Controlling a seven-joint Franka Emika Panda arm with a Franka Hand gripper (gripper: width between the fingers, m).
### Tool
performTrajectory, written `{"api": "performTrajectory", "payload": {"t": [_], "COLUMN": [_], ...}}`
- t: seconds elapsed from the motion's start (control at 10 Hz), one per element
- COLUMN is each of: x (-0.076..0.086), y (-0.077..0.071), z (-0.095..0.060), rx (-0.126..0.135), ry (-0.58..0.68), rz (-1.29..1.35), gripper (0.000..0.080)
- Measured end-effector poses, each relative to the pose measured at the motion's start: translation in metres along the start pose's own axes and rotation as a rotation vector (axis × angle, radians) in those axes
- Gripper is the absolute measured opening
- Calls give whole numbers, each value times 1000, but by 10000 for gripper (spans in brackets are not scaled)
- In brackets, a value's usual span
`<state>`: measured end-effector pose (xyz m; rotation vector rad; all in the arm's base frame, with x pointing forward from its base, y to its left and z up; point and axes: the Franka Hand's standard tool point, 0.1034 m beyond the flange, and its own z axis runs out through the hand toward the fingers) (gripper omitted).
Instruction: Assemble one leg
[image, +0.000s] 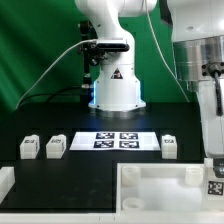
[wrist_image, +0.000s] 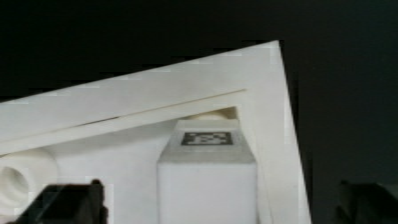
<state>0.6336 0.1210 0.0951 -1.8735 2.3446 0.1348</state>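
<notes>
The large white tabletop lies at the front of the exterior view's right. One leg, a small white block with a marker tag, stands at the tabletop's near right corner. In the wrist view the leg sits just inside the tabletop's corner rim. My gripper hangs right over this leg. Its dark fingers stand wide on either side of the leg with a gap to each, so the gripper is open. Three more legs stand on the black table.
The marker board lies in the middle of the table in front of the robot base. A white object shows at the exterior view's front left edge. Green curtains hang behind.
</notes>
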Motion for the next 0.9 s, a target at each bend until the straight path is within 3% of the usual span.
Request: {"api": "performTrajectory", "payload": {"t": [0.9], "x": [0], "y": [0], "z": [0], "rx": [0], "ry": [0], "rz": [0], "gripper": [649]}}
